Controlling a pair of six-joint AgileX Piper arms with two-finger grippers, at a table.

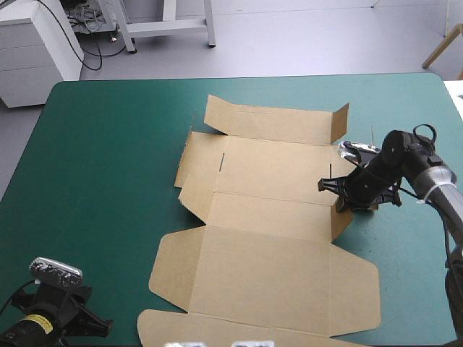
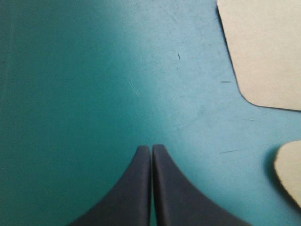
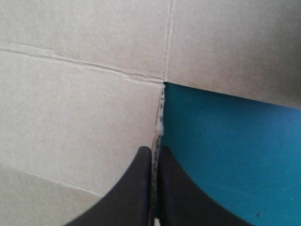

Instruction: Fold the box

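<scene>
box [image 1: 268,238] lies mostly flat at mid table [image 1: 108,159], reaching the near edge. right gripper [image 1: 338,201] is pinched tight on its right flap [image 1: 342,220], held upright, likely to raise that wall. left gripper [image 2: 151,147] is closed on nothing, parked at the near-left corner, clear of the box.

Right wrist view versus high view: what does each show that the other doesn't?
Right wrist only: a flap's cut edge pinched in the right tool. High only: the whole box, mostly flat with some flaps raised, and the left tool off it, near-left on the teal-green cover. Both: brown board on that cover, the right tool at the box's right side.
</scene>
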